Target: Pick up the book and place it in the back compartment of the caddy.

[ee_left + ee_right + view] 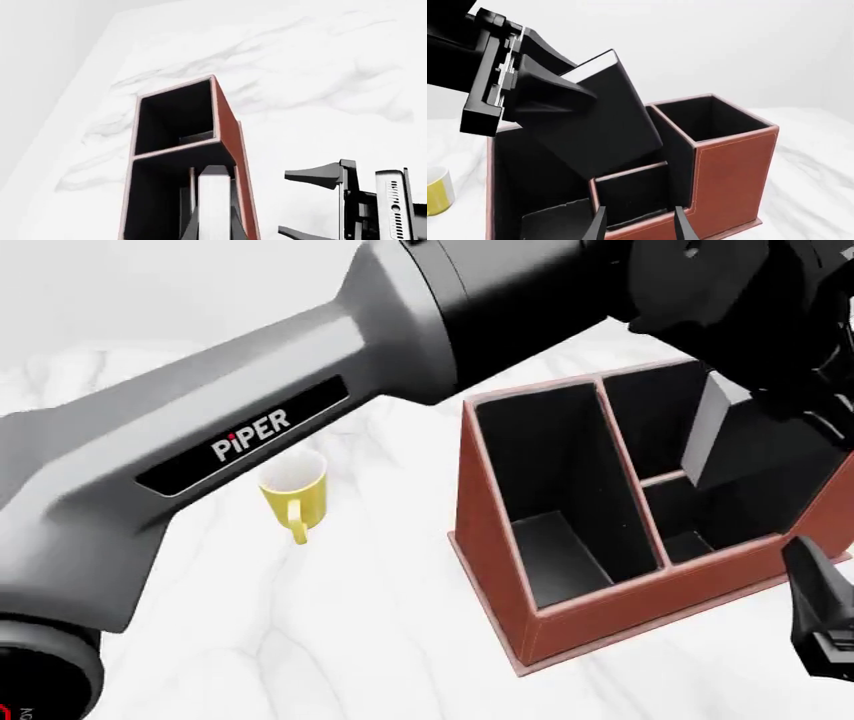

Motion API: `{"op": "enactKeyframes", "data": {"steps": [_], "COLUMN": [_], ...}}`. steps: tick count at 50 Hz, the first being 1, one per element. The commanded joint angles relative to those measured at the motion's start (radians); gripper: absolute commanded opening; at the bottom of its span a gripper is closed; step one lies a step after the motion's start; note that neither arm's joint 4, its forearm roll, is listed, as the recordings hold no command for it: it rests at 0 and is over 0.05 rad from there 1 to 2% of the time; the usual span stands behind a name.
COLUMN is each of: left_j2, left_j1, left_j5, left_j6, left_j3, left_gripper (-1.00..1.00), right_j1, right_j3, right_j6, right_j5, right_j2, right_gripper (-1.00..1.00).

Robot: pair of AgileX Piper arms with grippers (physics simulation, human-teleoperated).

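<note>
My left gripper [575, 92] is shut on the black book [600, 120], which has white page edges. It holds the book tilted above the reddish-brown caddy [734, 165]. The book's lower end hangs over the small squarish back compartment [634, 192], by the short cross divider and the low rim. I cannot tell whether it touches the divider. In the front view the book [727, 440] is over the caddy's [587, 625] right half. In the left wrist view its white page edge [213, 205] faces me. My right gripper [640, 227] is open and empty, just outside the low rim.
A yellow mug [294, 495] stands on the white marble table [334, 640], left of the caddy. A long narrow cell [554, 490] fills the caddy's left side. A taller squarish cell [714, 117] lies beyond the cross divider. My left arm [267, 430] crosses the front view.
</note>
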Motion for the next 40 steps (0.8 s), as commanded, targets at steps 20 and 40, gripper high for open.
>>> {"op": "enactKeyframes", "data": {"steps": [20, 40], "left_j2": [0.065, 0.073], "left_j1": [0.009, 0.022], "left_j5": [-0.125, -0.208], "left_j6": [-0.027, -0.035], "left_j3": [0.073, 0.147], "left_gripper": [-1.0, -1.0], "right_j1": [-0.004, -0.004], "right_j3": [0.0, 0.001], "right_j6": [0.004, 0.008], "right_j5": [-0.016, -0.028], "right_j2": [0.021, 0.034], "right_gripper": [1.0, 1.0]}}
